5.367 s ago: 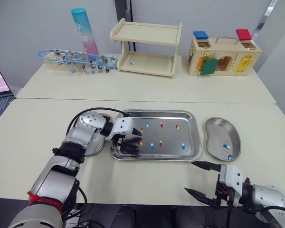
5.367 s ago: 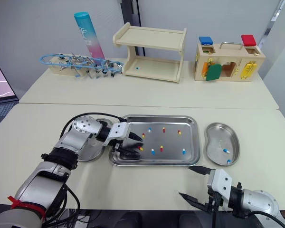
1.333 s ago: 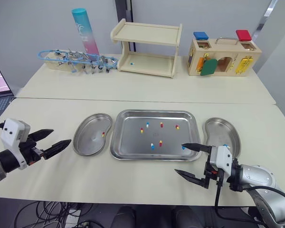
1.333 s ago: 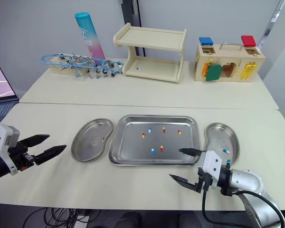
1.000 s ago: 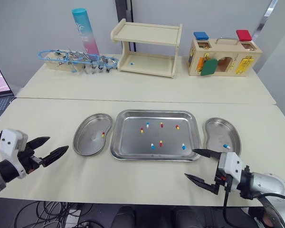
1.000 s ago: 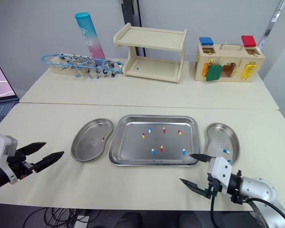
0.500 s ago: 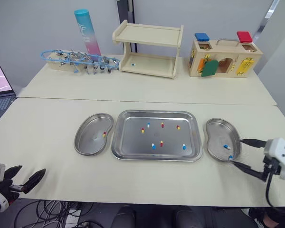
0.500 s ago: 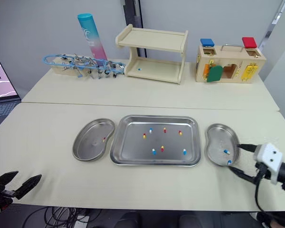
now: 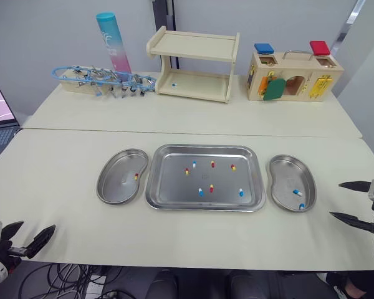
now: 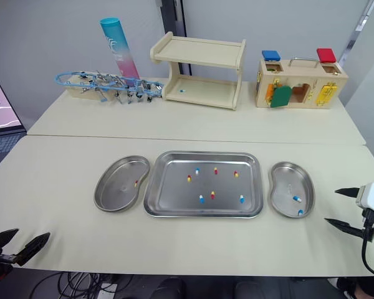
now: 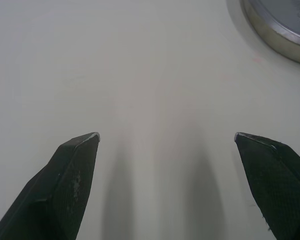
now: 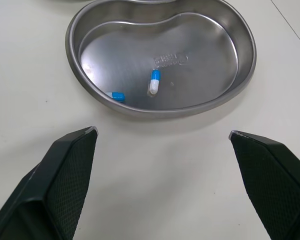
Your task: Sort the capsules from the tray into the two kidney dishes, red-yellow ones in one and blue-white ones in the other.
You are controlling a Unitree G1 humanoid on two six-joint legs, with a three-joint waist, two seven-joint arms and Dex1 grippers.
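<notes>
Seven capsules (image 9: pixel 210 188) are seen in the tray (image 9: pixel 174 187) | between picks | left gripper (image 9: pixel 32 228) at 8 o'clock, right gripper (image 9: pixel 336 199) at 3 o'clock, both held wide, empty | a reach to the tray is needed

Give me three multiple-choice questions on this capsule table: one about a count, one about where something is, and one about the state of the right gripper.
1. How many blue-white capsules lie in the right kidney dish?
A) none
B) two
C) five

2. Which dish holds a red-yellow capsule?
A) the left kidney dish
B) the right kidney dish
C) both dishes

3. How do the fingers of the right gripper stand?
A) shut on a capsule
B) shut and empty
C) open and empty

Answers:
1 B: the right wrist view shows two blue-white capsules in that dish and nothing else.
2 A: one red-yellow capsule lies near the left dish's inner edge, and the right dish has only blue-white ones.
3 C: the two fingers are spread wide apart with nothing between them.
</notes>
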